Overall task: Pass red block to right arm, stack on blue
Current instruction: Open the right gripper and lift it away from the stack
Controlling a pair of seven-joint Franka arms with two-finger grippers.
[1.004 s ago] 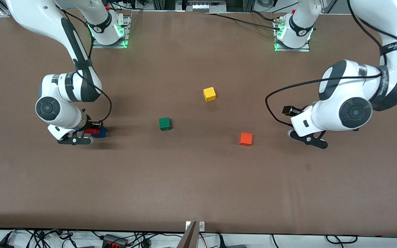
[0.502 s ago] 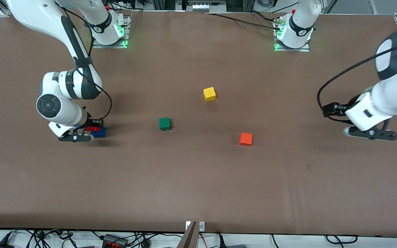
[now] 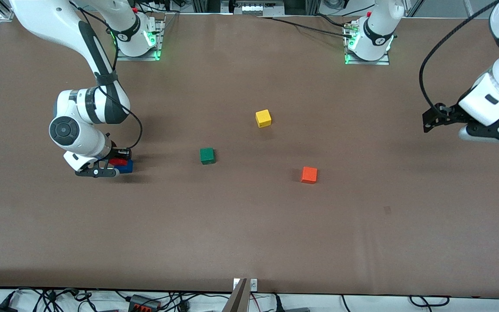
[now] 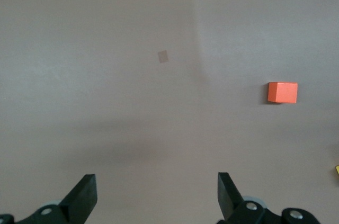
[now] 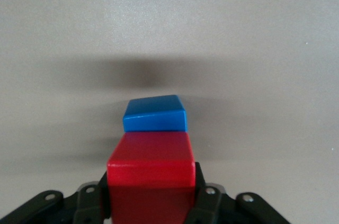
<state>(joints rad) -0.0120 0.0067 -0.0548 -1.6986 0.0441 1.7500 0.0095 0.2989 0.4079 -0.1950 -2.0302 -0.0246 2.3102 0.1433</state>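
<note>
Brown table: right pincer (image 5: 151, 203) pinching red block (image 5: 151, 173) over blue block (image 5: 155, 114); left pincer (image 4: 156, 195) spread wide.

Front view: high, across the bench (image 3: 249, 225), facing both arm bases, whole surface in frame. Left wrist view: looks down from well above, sharing the orange cube (image 4: 282, 92) (image 3: 309, 175) with front view. Right wrist view: close, low over the red block (image 5: 151, 173) and blue cube (image 5: 155, 113).
</note>
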